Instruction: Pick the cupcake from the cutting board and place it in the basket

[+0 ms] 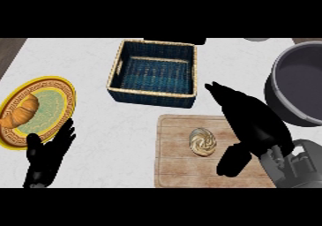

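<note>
Cupcake sits on the cutting board, not yet lifted; my right hand hovers beside it, fingers together, holding nothing, and the basket waits empty

Both hands are solid matte black, no markings on show. The left hand is slim, with long tapered fingers and a thick rounded thumb. The right hand looks bulkier, a broad smooth black back narrowing to pointed tips. Behind it comes a grey forearm, blocky and ridged with darker grooves around the wrist.
</note>
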Motion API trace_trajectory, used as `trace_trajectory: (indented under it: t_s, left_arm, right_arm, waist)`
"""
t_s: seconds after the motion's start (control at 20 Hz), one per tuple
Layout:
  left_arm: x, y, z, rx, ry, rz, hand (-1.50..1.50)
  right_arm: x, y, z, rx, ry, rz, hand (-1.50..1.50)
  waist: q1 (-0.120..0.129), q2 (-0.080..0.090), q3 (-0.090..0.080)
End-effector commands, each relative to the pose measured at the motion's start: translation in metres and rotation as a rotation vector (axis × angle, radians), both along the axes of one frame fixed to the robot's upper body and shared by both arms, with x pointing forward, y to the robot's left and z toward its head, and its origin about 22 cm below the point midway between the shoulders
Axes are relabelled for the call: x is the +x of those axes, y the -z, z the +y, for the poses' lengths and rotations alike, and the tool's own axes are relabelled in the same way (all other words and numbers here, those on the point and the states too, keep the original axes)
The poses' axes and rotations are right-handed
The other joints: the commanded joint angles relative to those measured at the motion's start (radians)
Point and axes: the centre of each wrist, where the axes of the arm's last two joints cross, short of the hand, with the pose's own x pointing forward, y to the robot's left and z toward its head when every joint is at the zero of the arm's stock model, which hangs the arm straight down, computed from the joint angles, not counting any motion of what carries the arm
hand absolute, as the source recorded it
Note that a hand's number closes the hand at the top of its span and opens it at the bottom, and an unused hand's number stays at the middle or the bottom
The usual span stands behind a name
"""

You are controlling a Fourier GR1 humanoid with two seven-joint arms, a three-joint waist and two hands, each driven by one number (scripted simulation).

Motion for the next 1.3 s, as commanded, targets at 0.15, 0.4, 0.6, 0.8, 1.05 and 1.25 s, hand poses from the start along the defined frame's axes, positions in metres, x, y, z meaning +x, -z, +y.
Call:
trace_trajectory:
  t_s: [0.15,0.4,0.6,0.8,1.05,1.25]
  left_arm:
    - [-0.009,0.011,0.006,0.017,-0.027,0.127,0.0]
    - [-0.017,0.016,0.003,-0.008,-0.023,0.131,0.0]
    - [-0.021,0.004,-0.003,0.012,-0.007,0.119,0.0]
    - [-0.03,0.016,0.007,-0.005,-0.007,0.12,0.0]
    - [-0.009,0.018,-0.001,0.011,-0.009,0.123,0.0]
    - [-0.028,0.018,-0.008,0.013,-0.021,0.109,0.0]
  right_arm:
    - [-0.016,0.02,0.018,-0.036,0.125,0.061,-1.5]
    - [-0.019,0.046,0.006,-0.038,0.134,0.031,-1.5]
    - [-0.001,0.074,0.015,-0.07,0.144,0.032,-1.5]
    - [-0.003,0.067,0.027,-0.062,0.157,0.033,-1.5]
    - [0.001,0.085,0.029,-0.043,0.147,0.012,-1.5]
    - [-0.003,0.094,0.023,-0.063,0.136,0.047,-1.5]
  waist:
    - [0.0,0.006,-0.01]
    - [0.001,0.007,-0.01]
    - [0.017,0.01,-0.009]
    - [0.015,0.009,-0.01]
    - [0.009,0.011,-0.01]
    - [0.01,0.008,-0.009]
